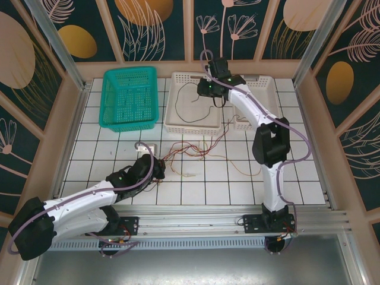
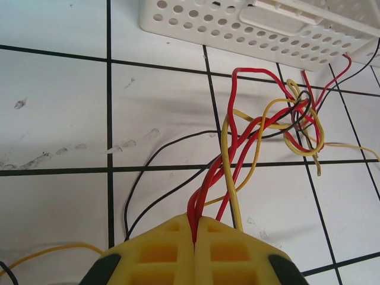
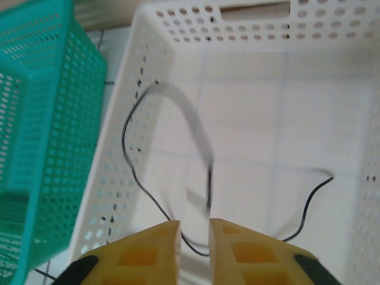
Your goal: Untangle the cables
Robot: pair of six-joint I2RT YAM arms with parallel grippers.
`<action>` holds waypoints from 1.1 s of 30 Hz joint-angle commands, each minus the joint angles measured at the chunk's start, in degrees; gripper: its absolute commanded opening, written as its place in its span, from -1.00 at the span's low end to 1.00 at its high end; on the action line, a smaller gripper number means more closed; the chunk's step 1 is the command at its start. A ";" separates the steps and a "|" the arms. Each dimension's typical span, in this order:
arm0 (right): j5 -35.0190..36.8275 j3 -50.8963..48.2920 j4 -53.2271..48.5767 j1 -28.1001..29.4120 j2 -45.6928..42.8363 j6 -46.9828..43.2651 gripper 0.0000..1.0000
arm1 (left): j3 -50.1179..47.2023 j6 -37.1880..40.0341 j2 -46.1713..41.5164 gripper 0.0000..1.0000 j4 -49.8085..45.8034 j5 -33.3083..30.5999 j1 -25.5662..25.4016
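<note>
Two grippers worked at opposite ends of the white tiled table [image 1: 237, 184]. Just left of centre in the top view, the left gripper [image 1: 160, 170] hung above the tiles. In its wrist view the yellow fingers [image 2: 160, 249] were clenched together, with several red strands of the cables [image 2: 303, 119] pinched in the seam between them. From there the strands ran up and right to a knot of red, yellow and black loops at the right of the frame, just below the white basket [image 2: 255, 24]. From above, that tangle of cables [image 1: 199, 148] sprawled over the middle tiles, in front of the white basket [image 1: 190, 127].

The right gripper [image 1: 206, 90] hung over the white basket near the top centre, to the right of the green basket [image 1: 113, 98]. Its wrist camera showed the fingers [image 3: 148, 249] released, a narrow gap between them and nothing clamped. One black cable [image 3: 304, 214] lay loose inside the white basket [image 3: 119, 148], partly motion-blurred above the gap, with the green basket [image 3: 41, 119] at the left edge. The top view showed the same black cable [image 1: 181, 107] curling across the basket floor.
</note>
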 commanded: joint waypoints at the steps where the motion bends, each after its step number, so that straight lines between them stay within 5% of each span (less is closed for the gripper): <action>1: 2.60 5.47 -6.97 1.51 0.88 -1.04 -0.47 | 1.48 -0.92 -0.13 -1.00 0.83 0.69 -0.49; 9: 0.88 1.92 -6.19 2.36 -7.84 -0.71 -0.15 | 1.86 -1.25 -1.08 -1.00 0.29 1.19 -0.60; 20: -19.02 -51.87 27.15 11.20 -46.21 8.40 0.12 | 1.54 -3.51 -4.10 -1.00 5.06 4.44 -0.60; 26: -14.69 -70.41 37.57 19.65 -54.41 11.62 0.15 | 1.55 -4.32 -4.15 -1.00 8.35 6.12 -0.60; 33: -10.34 -77.92 44.39 27.69 -53.02 11.49 0.14 | 1.64 -5.25 -3.84 -1.00 9.57 7.04 -0.60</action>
